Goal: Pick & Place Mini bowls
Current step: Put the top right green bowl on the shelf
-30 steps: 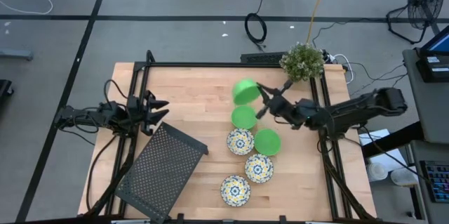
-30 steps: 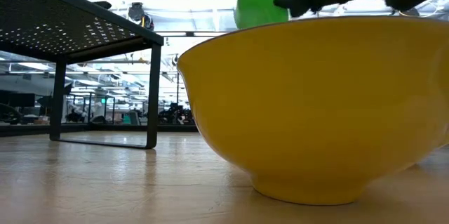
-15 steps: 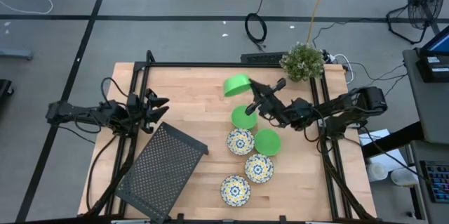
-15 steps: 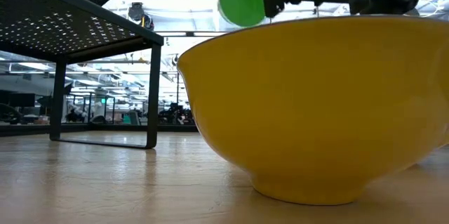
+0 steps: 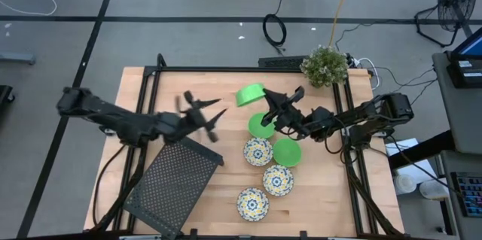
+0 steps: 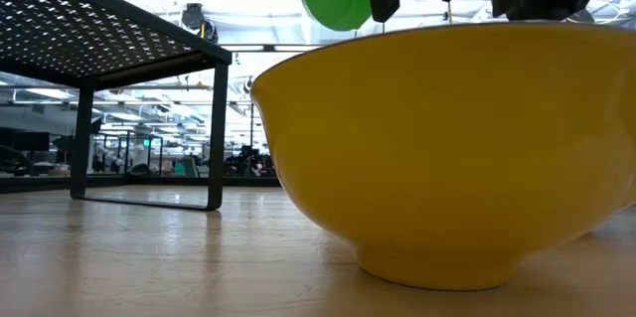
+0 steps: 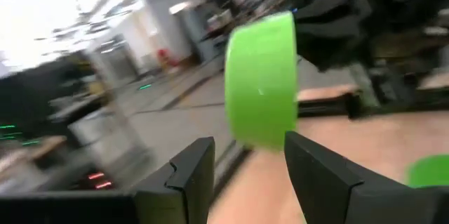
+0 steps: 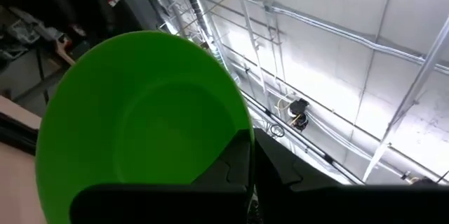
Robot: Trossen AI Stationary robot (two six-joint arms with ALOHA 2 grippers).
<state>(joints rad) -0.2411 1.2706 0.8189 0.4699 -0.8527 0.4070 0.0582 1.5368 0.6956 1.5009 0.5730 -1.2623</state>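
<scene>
Swung in from nine o'clock, left gripper (image 5: 205, 116) now hovers open beside green bowl (image 5: 249, 94), pinched at its rim by right gripper (image 5: 269, 104), above the table (image 5: 218, 86).

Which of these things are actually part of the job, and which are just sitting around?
Part of the job:
- green bowl held in the right gripper
- two green bowls on the table
- three floral bowls
- left gripper, open, reaching in

Just there:
- black mesh tray
- potted plant
</scene>
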